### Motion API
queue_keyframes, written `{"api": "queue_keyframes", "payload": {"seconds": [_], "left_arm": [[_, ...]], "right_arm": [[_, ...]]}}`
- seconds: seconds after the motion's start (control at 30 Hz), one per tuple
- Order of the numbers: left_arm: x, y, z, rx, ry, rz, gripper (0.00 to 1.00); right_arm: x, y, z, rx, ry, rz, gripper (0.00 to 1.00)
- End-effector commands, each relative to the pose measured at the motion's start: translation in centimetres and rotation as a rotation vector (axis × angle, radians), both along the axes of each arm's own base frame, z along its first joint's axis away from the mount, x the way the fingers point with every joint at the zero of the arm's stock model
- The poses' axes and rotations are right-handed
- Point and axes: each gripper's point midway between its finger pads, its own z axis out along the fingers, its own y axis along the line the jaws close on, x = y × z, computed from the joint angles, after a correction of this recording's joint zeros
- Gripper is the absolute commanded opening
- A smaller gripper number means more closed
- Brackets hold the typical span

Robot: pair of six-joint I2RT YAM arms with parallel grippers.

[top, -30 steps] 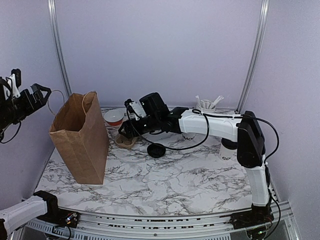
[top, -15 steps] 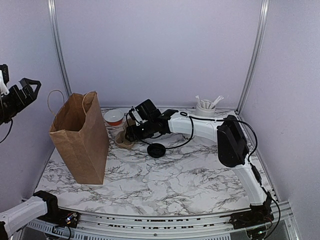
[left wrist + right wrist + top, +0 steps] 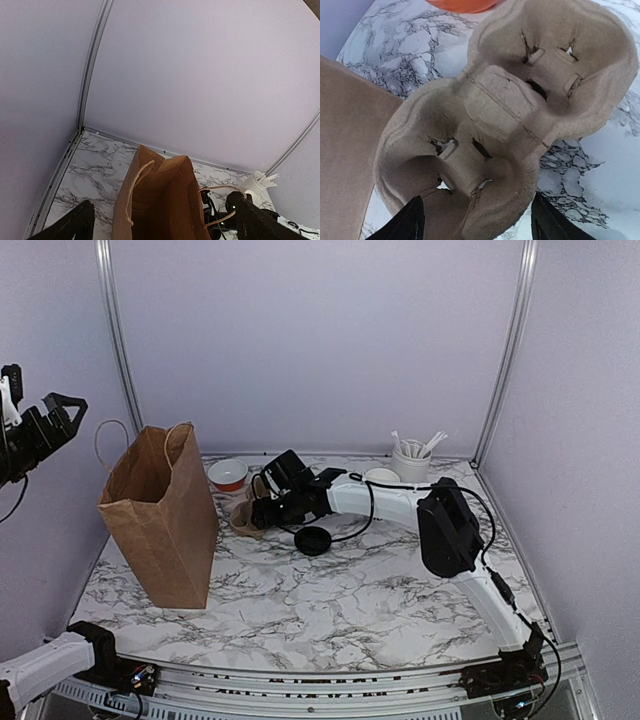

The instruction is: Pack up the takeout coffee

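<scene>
The black lid [image 3: 313, 540] lies on the counter [image 3: 350, 605] at 4 o'clock from the pulp carrier [image 3: 495, 125], with the white cup [image 3: 381, 477] at the lid's 2 o'clock, while the right end effector [image 3: 476, 200] straddles the carrier, its grip impossible to tell, and the left end effector [image 3: 164, 201] gapes to the left of the bag [image 3: 160, 520].

Right gripper [image 3: 260, 510] now lower, close over the cup carrier [image 3: 495, 115]

Paper bag [image 3: 160, 520] upright; pulp carrier [image 3: 495, 105] beside it.
</scene>
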Motion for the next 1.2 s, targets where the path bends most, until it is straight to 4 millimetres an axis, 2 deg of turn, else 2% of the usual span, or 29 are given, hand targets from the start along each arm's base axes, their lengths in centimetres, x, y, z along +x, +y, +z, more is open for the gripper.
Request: {"api": "queue_keyframes", "payload": {"seconds": [0.0,0.2,0.47,0.73,1.17], "left_arm": [[0.1,-1.6,1.9,-0.006,-0.061,-0.088,0.99],[0.1,-6.1,2.6,-0.026,-0.08,-0.34,0.99],[0.4,-9.6,1.8,-0.056,-0.05,-0.541,0.99],[0.7,-11.6,0.8,-0.072,-0.023,-0.638,0.99],[1.3,-16.8,-1.3,-0.013,0.046,-0.733,0.99]], "right_arm": [[1.8,0.0,-0.4,0.021,-0.009,-0.062,0.7],[2.2,-0.3,-1.9,-0.008,0.003,-0.077,0.7],[2.0,-1.8,-2.4,-0.083,0.007,-0.097,0.65],[1.7,-3.2,-2.0,-0.129,0.007,-0.119,0.59],[1.1,-5.8,-1.6,-0.216,-0.007,-0.151,0.58]]}}
